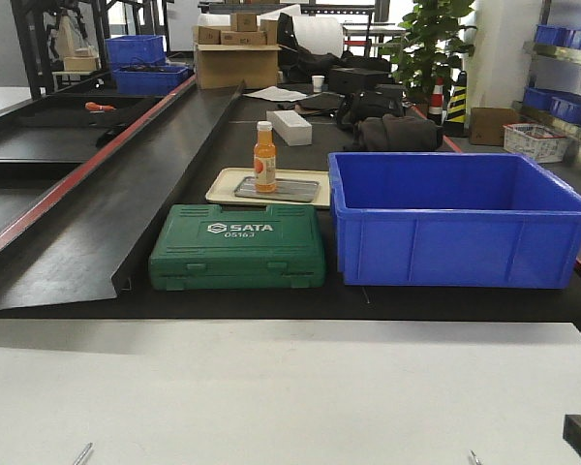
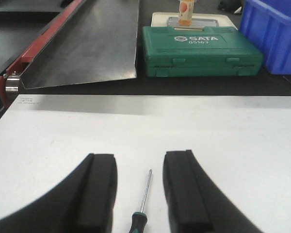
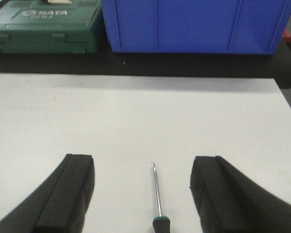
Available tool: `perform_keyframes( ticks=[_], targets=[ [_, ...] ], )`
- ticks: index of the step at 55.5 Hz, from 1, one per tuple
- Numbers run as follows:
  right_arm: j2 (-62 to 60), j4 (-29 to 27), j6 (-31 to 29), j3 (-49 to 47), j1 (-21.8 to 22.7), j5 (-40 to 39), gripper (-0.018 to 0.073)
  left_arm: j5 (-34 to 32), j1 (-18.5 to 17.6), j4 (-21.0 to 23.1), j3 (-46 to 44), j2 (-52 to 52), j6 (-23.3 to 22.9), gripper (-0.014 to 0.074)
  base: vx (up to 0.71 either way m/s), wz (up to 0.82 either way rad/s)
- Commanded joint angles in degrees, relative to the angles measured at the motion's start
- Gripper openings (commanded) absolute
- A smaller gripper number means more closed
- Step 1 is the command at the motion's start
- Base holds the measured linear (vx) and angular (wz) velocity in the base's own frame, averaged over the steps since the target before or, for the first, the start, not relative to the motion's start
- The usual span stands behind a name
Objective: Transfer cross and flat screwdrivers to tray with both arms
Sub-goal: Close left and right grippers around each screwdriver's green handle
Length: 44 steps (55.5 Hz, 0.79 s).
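One screwdriver point(image 2: 144, 196) lies on the white table with its cross tip pointing away. My left gripper point(image 2: 139, 158) is open, a finger on either side of the shaft and touching nothing. A second screwdriver point(image 3: 157, 194), flat-tipped, lies between the open fingers of my right gripper point(image 3: 143, 160), closer to the right finger. Both green-and-black handles are cut off by the lower frame edges. In the front view only the two shaft tips point(image 1: 82, 452) point(image 1: 474, 457) show. The silver tray point(image 1: 290, 190) rests on a cream tray beyond the table, with an orange bottle point(image 1: 264, 155) standing on it.
A green SATA tool case point(image 1: 237, 247) and a deep blue bin point(image 1: 455, 218) stand on the black surface just past the white table's far edge. The cream tray point(image 1: 223, 189) lies behind the case. A slanted black metal chute point(image 1: 107, 213) runs along the left.
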State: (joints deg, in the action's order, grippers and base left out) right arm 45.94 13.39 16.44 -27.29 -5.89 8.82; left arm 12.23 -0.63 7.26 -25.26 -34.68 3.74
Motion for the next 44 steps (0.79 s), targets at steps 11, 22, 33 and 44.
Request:
perform_keyframes(
  ticks=[11,22,33,44],
  targets=[
    [9.9,-0.4,-0.6,-11.8,0.3,20.7,0.0512,6.1,0.0,0.3,-6.9,-11.2,1.6,0.0485,0.0,0.0],
    [19.6,-0.4,-5.1,-18.4,0.3,26.8,0.0512,11.7,0.0,0.0,-15.0,-26.1,3.5,0.0511,0.0,0.0],
    [30.2,-1.5,-7.0,-18.8,0.3,25.5,0.0512,15.6,0.0,0.0,-21.7,-41.6,10.1,0.051,0.0,0.0],
    [38.6,-5.2,-7.1,-18.8,0.3,20.3,0.0512,16.1,0.0,0.0,-28.4,-53.4,14.7,0.051,0.0,0.0]
  ],
)
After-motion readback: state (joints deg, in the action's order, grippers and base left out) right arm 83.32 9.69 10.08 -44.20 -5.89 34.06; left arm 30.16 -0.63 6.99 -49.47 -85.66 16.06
